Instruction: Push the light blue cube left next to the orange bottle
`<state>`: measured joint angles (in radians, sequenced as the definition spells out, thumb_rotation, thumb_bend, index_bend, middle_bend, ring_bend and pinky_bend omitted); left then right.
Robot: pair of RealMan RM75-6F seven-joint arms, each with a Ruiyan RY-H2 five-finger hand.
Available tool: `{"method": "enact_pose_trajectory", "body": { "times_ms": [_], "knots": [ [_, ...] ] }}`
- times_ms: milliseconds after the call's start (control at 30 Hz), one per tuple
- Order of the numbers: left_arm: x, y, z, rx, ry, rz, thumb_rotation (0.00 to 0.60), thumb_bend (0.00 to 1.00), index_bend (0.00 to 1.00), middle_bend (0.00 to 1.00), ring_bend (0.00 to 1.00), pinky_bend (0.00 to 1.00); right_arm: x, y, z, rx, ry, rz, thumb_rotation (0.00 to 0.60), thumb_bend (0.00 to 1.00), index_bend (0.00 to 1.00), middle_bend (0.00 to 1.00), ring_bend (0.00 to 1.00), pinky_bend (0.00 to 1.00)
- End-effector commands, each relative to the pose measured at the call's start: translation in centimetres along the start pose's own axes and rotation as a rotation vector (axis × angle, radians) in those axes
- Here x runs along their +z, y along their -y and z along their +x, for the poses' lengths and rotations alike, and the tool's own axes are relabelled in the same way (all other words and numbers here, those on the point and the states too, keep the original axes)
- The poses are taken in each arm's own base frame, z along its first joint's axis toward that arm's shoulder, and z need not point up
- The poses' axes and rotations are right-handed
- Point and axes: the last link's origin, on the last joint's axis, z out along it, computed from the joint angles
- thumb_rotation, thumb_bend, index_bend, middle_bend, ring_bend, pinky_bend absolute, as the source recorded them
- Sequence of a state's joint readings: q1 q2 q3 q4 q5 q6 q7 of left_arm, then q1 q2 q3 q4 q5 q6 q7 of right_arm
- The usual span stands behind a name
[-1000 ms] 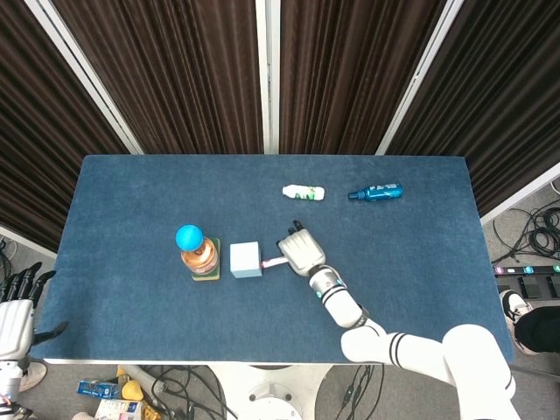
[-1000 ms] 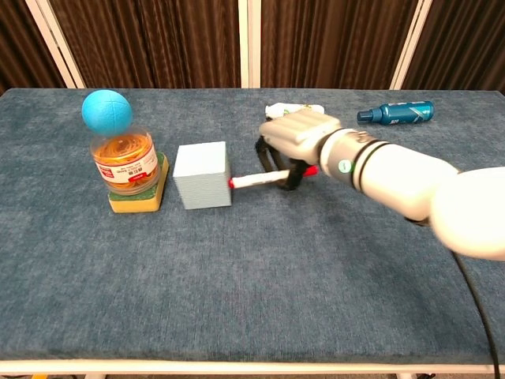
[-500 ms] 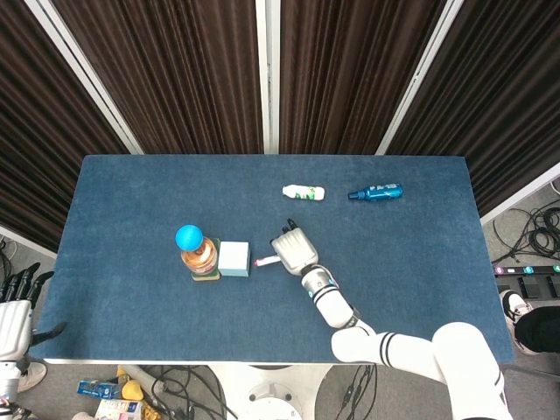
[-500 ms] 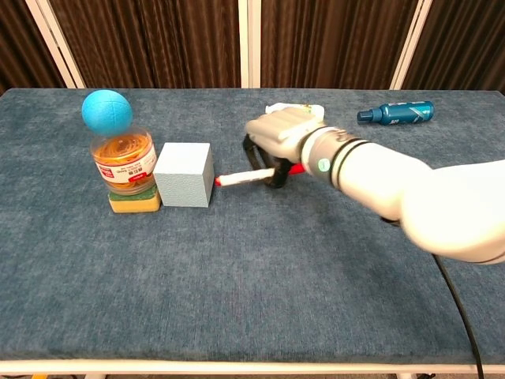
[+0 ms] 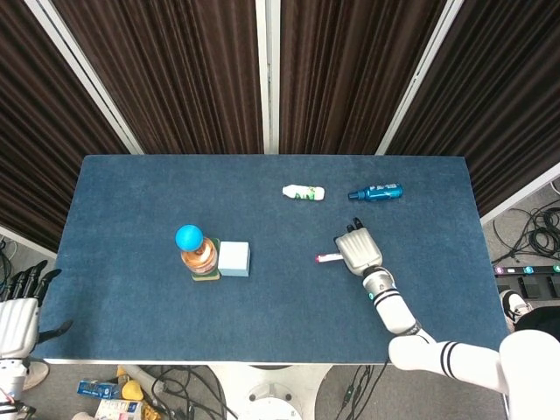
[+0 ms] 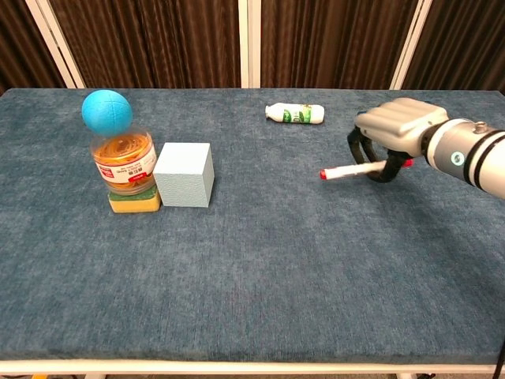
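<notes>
The orange bottle (image 5: 199,256) (image 6: 125,163) with a blue ball on top stands upright on a yellow-green pad at the table's left middle. The light blue cube (image 5: 234,259) (image 6: 184,174) sits right beside it, its left face against the pad. My right hand (image 5: 357,251) (image 6: 398,133) is far to the right of the cube, fingers curled around a thin white rod with red ends (image 6: 351,170) that points left. My left hand (image 5: 19,306) hangs off the table's lower left corner, fingers spread and holding nothing.
A white bottle (image 5: 304,192) (image 6: 295,114) lies on its side toward the back middle. A teal bottle (image 5: 375,192) lies to its right, behind my right hand in the chest view. Dark curtains close off the back of the blue table (image 5: 131,192).
The cube slid left up against the bottle's pad, pushed by the rod. My right hand then drew back to the right, well away from the cube.
</notes>
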<state>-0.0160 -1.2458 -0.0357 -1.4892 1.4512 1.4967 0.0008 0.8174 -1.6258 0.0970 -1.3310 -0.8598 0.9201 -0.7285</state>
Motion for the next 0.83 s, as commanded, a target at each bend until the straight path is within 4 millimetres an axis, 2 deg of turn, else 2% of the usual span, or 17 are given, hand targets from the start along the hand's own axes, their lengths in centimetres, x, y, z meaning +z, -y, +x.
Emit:
{"method": "enact_pose_trajectory", "body": {
  "times_ms": [33,100,167,333,433,567,700,833],
  "knots": [
    [0.0,0.0,0.1,0.003,-0.003,-0.001,0.600,0.15,0.22,0.16,0.10,0.10,-0.3,-0.5,-0.9,0.005,0.030,-0.017,0.600,0.31,0.49,0.45,0.14,0.13],
    [-0.1,0.0,0.2,0.003,-0.005,0.004,0.600,0.15,0.22,0.16,0.10,0.10,-0.4,-0.6,-1.3,0.010,0.040,-0.024,0.600,0.22,0.39,0.38,0.11,0.13],
    [-0.1,0.0,0.2,0.003,-0.004,0.005,0.600,0.15,0.22,0.16,0.10,0.10,-0.6,-0.8,-1.5,0.011,0.045,-0.029,0.600,0.18,0.34,0.34,0.09,0.13],
    [-0.2,0.1,0.3,-0.004,-0.009,0.008,0.600,0.15,0.22,0.16,0.10,0.10,-1.9,-2.1,-1.4,0.044,0.026,-0.059,0.600,0.18,0.28,0.30,0.08,0.13],
    [-0.2,0.2,0.3,-0.011,-0.013,0.014,0.600,0.15,0.22,0.16,0.10,0.10,-3.8,-4.1,-0.8,0.109,-0.024,-0.100,0.600,0.18,0.27,0.28,0.08,0.13],
    [0.0,0.4,0.2,-0.012,-0.010,0.013,0.600,0.15,0.22,0.16,0.10,0.10,-8.1,-7.8,0.1,0.195,-0.121,-0.161,0.600,0.18,0.22,0.23,0.06,0.12],
    [0.3,0.4,0.1,-0.011,-0.005,0.012,0.600,0.15,0.22,0.16,0.10,0.10,-14.1,-11.8,0.7,0.268,-0.210,-0.225,0.600,0.18,0.15,0.14,0.01,0.07],
    [0.7,0.2,0.0,-0.008,-0.003,0.007,0.600,0.15,0.22,0.16,0.10,0.10,-19.1,-13.9,0.5,0.304,-0.279,-0.272,0.600,0.18,0.12,0.11,0.00,0.05]
  ]
}}
